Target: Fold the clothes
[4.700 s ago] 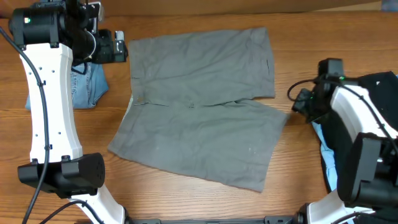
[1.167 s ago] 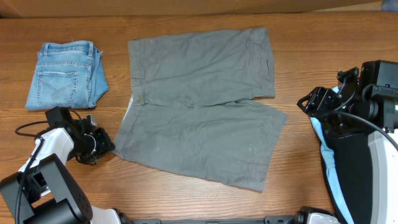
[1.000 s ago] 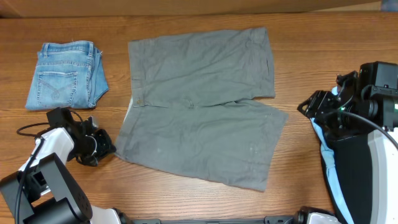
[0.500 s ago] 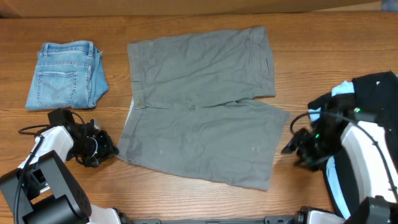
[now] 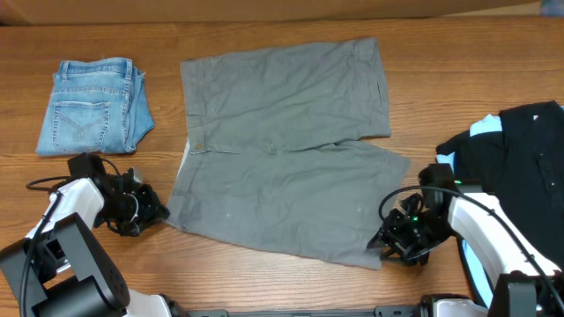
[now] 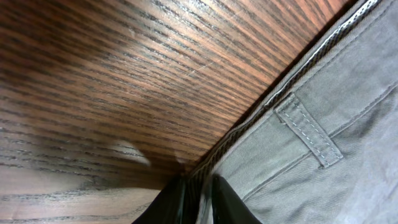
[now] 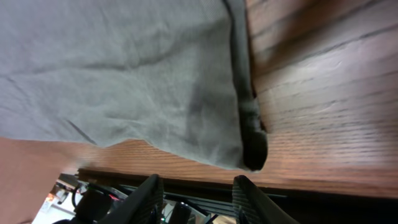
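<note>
- One pair of grey-khaki shorts (image 5: 282, 150) lies spread flat in the middle of the overhead view. Its waistband (image 5: 187, 132) runs down the left side and both legs reach toward the right.
- The upper leg lies square to the frame. The lower leg slants toward the lower right, and its hem corner (image 7: 254, 149) is rolled into a dark fold.
- The left gripper (image 5: 152, 210) sits low on the wood at the lower left, at the bottom end of the waistband.
- In the left wrist view its fingers (image 6: 229, 200) stand close together, and the waistband's striped edge runs into the narrow gap between them. Whether they pinch the cloth cannot be told.
- A belt loop (image 6: 309, 129) lies flat on the waistband just beyond that gap.
- The right gripper (image 5: 381, 242) is down at the lower right, just beside the lower leg's hem corner.
- In the right wrist view its jaws stand partly apart with nothing between them, and the rolled corner is just ahead of one finger (image 7: 252, 198).
- A folded pair of blue denim shorts (image 5: 92, 106) rests at the upper left, well apart from the grey pair.
- A dark garment (image 5: 529, 141) with light blue showing at its edge lies at the right side.
- All of it lies on the wooden table (image 5: 441, 70).
</note>
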You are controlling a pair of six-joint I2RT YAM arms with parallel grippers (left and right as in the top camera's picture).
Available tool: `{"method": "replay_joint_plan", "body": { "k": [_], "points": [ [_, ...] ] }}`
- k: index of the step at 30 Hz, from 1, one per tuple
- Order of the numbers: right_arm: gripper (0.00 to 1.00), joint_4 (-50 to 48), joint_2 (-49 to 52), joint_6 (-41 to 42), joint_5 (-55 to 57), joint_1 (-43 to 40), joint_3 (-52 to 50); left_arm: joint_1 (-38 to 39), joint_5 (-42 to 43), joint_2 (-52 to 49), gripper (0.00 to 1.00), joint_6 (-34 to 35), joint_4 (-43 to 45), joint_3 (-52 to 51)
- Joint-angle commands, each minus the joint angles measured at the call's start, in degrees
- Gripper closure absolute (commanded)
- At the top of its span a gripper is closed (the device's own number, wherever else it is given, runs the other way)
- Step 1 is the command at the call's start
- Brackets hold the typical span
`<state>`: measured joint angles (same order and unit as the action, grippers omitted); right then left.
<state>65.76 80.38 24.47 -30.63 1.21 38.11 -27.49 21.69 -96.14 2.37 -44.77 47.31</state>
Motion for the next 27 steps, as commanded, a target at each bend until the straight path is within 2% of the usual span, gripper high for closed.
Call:
{"method": "replay_joint_plan", "body": {
  "k": [1,9,13,21,27],
  "points": [
    [0.6,-0.2,-0.1,5.2,0.5,2.5,-1.4,0.1,0.4,-0.7,0.79,-1.1,0.0,0.6],
    [0.6,-1.0,-0.1,6.1,0.6,4.0,-4.1,0.1,0.4,-0.7,0.77,-1.1,0.5,0.6],
    [0.56,-4.9,-0.1,10.1,2.0,4.0,-4.4,0.1,0.5,-0.7,0.77,-0.9,0.5,0.6],
    [0.6,-6.4,-0.1,11.4,2.0,4.0,-8.4,0.1,0.5,-0.7,0.76,-0.7,0.4,0.6],
    [0.6,-11.2,-0.1,13.8,2.4,4.0,-10.1,0.1,0.9,-0.7,0.74,-0.7,0.5,0.6]
  ]
}}
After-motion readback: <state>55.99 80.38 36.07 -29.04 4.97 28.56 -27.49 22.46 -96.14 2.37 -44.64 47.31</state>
